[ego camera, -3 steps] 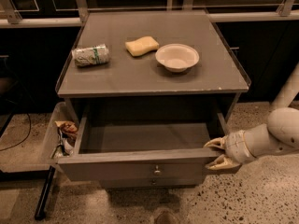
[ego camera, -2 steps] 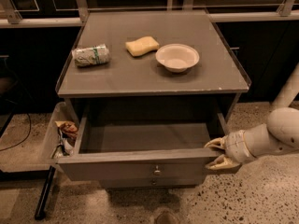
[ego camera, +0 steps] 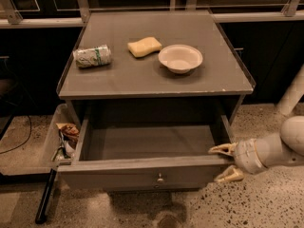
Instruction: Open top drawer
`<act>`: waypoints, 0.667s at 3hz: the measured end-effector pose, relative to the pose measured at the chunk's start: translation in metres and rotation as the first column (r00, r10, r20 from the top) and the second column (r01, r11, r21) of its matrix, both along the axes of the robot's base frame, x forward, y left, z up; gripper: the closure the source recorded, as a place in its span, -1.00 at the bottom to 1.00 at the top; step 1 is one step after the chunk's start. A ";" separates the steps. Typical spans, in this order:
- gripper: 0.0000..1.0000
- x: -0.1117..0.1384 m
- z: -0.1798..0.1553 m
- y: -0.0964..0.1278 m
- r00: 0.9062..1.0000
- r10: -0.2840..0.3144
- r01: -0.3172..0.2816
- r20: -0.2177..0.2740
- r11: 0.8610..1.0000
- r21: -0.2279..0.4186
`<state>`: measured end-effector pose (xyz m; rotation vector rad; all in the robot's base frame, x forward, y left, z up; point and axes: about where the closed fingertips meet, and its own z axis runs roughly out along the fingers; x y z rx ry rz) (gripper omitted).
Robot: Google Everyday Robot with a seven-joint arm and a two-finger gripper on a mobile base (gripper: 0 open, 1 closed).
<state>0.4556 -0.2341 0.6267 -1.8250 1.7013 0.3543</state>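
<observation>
The top drawer [ego camera: 142, 174] of the grey cabinet stands pulled far out, its plain grey inside bare, its front panel facing me with a small round metal knob [ego camera: 160, 178] at the middle. My gripper [ego camera: 224, 163] is at the drawer's right front corner, one pale finger [ego camera: 221, 149] above the corner and the other below it, spread apart and holding nothing. The white arm runs off to the right.
On the cabinet top [ego camera: 228, 75] lie a crushed can [ego camera: 92, 56], a yellow sponge [ego camera: 144, 46] and a white bowl [ego camera: 180, 58]. A side bin [ego camera: 33, 156] with wrappers hangs at the left. A black pole [ego camera: 46, 196] leans at the lower left. A white pipe [ego camera: 292, 96] stands at the right.
</observation>
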 end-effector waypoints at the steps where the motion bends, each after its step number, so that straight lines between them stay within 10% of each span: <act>1: -0.67 -0.040 -0.003 -0.015 1.000 0.011 -0.011 0.018 1.000 0.011; 2: -0.21 -0.082 0.002 -0.035 0.998 0.003 -0.003 0.055 1.000 -0.008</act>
